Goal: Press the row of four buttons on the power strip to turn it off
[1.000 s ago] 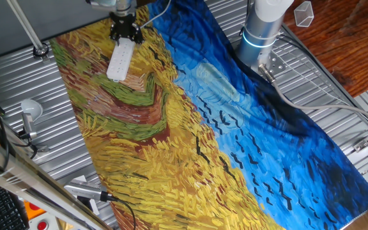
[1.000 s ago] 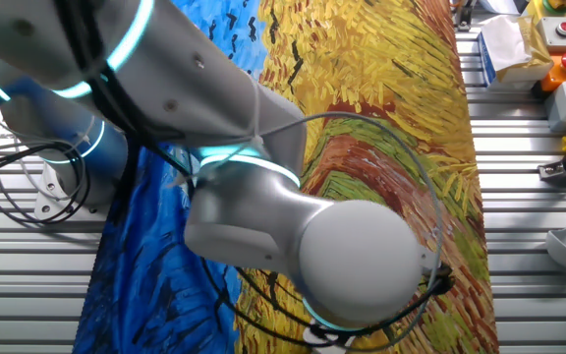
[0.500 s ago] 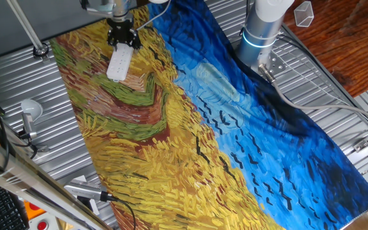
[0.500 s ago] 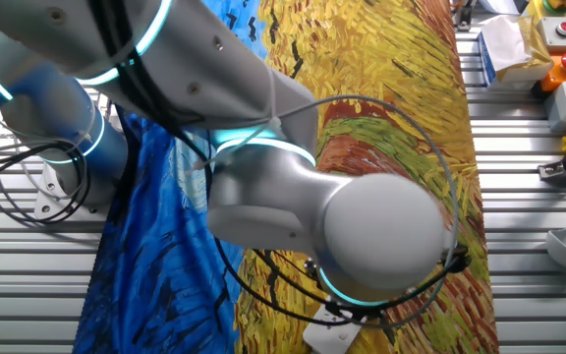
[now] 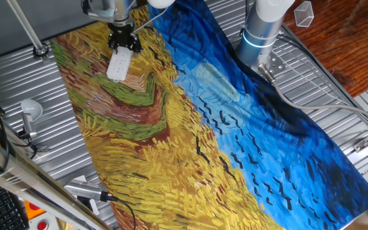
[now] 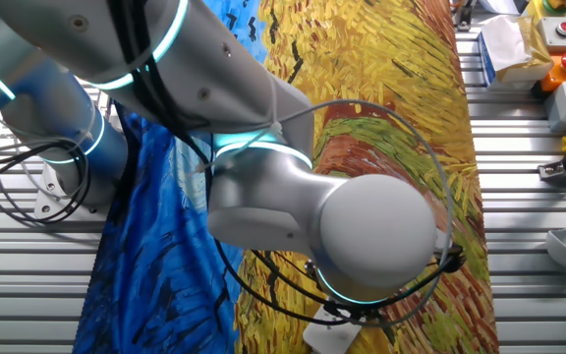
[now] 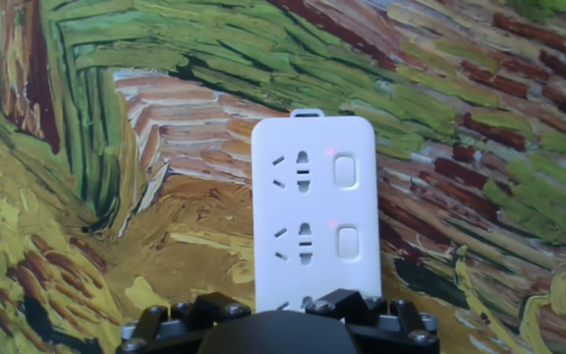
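Observation:
The white power strip (image 5: 119, 65) lies on the yellow part of the painted cloth, left of centre in one fixed view. My black gripper (image 5: 124, 47) hangs right over the strip's far end; whether it touches is not clear. In the hand view the strip (image 7: 303, 211) runs up the middle. Two of the four buttons (image 7: 343, 172) (image 7: 347, 242) show on its right side, each with a faint pink dot beside it. The hand's black underside (image 7: 273, 329) covers the strip's near part. In the other fixed view the arm hides all but a white corner of the strip (image 6: 330, 336).
A Van Gogh print cloth (image 5: 190, 128) covers the ribbed metal table. The arm's base column (image 5: 262, 29) stands at the back right. A grey round-headed lamp-like object (image 5: 30, 110) sits at the left edge, with a slanted metal post (image 5: 27, 29) behind it. Control boxes (image 6: 563, 39) stand at the side.
The gripper has crept a little further over the strip's far end. The arm's big joint swung right and up in the other fixed view, then nearly stopped.

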Motion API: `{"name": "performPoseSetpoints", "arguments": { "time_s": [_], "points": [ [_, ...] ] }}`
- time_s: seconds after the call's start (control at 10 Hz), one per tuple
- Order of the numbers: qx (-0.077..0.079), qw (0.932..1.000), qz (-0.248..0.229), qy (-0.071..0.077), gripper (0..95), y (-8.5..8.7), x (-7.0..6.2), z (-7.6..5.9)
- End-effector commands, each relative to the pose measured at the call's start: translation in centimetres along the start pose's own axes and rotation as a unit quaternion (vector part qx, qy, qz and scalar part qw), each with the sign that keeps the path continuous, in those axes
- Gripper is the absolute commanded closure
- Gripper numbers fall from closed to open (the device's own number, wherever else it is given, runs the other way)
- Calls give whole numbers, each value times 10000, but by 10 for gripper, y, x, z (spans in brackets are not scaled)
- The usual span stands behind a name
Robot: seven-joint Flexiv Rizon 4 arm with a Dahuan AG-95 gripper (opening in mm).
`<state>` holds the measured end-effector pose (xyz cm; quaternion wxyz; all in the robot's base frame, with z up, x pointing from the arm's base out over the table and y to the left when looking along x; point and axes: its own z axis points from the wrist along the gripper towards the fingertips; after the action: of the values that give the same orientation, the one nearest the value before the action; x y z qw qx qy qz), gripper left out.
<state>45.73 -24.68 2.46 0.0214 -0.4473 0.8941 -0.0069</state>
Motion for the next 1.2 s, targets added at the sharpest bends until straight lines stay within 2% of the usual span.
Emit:
{"name": "performPoseSetpoints", "arguments": {
  "time_s": [0.1,0.5,1.2],
  "points": [
    [44,10000,-6,-14,190,0,1,6],
    [97,9999,-21,45,190,0,1,7],
    [72,10000,-36,26,190,-4,4,8]
  ]
}}
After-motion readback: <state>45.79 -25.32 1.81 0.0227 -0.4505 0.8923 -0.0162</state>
